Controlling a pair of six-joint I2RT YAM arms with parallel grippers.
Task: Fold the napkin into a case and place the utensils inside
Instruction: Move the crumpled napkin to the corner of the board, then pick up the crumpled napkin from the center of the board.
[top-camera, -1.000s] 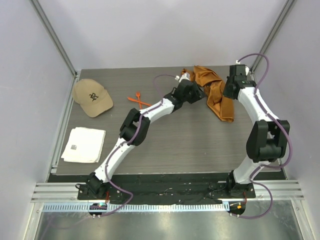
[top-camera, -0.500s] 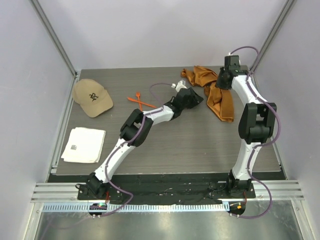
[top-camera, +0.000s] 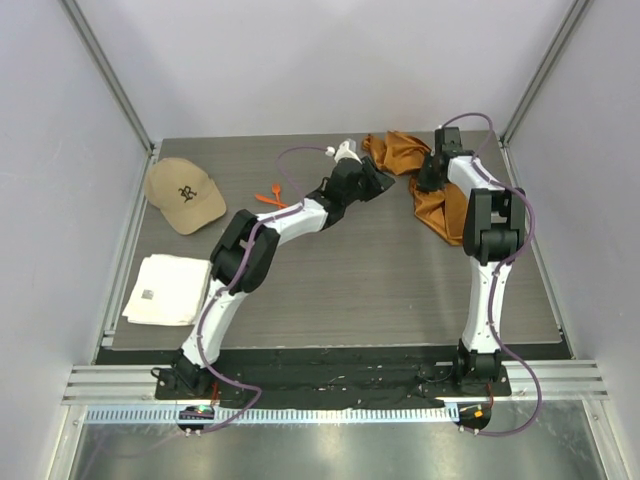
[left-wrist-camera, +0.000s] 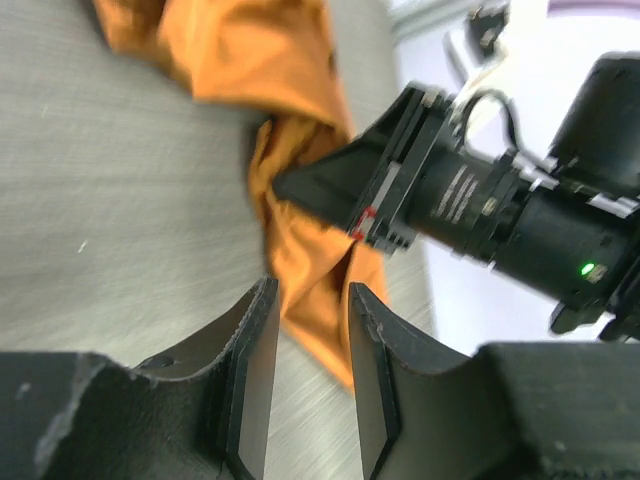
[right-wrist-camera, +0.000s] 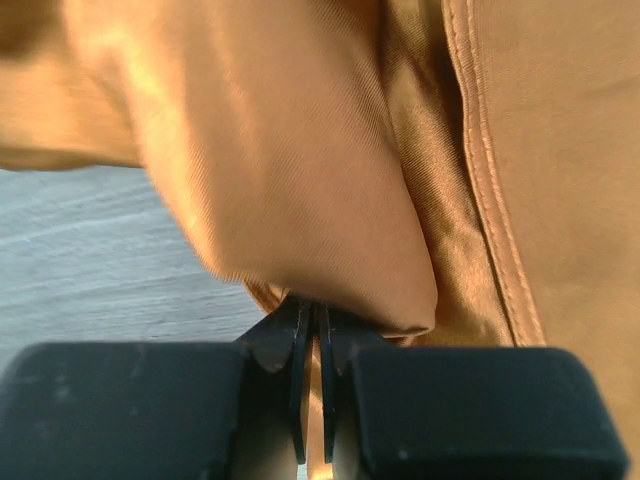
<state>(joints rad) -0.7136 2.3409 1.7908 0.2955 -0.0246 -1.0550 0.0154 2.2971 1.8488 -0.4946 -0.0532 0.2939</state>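
The dark wood-grain table (top-camera: 350, 290) carries everything. The 2 arms reach from its near edge to the far side. The left arm (top-camera: 265, 230) slants up and to the right, and the right arm (top-camera: 488, 250) runs almost straight toward the far right.

The napkin (top-camera: 447, 210) lies crumpled and unfolded at the far right of the table. 1 bunch sits near the far edge, and a longer strip trails toward the near side beside the right arm. A white towel (top-camera: 167, 290) lies flat at the near left. A tan cap (top-camera: 185, 195) sits beyond it at the far left, the 2 apart. The utensils (top-camera: 272, 196) lie crossed between the cap and the left arm, partly hidden by that arm and well apart from the napkin.

The right claw (right-wrist-camera: 313, 330) is clenched on a fold of the napkin. Its wrist view shows the 2 fingers almost together with a thin sliver of orange cloth pinched between them. The left claw (left-wrist-camera: 310, 300) is released, its 2 fingers spread and aimed at the napkin just beside the right claw's tip. That view is blurred, so the cloth seen between the fingertips may lie beyond them rather than touch them.
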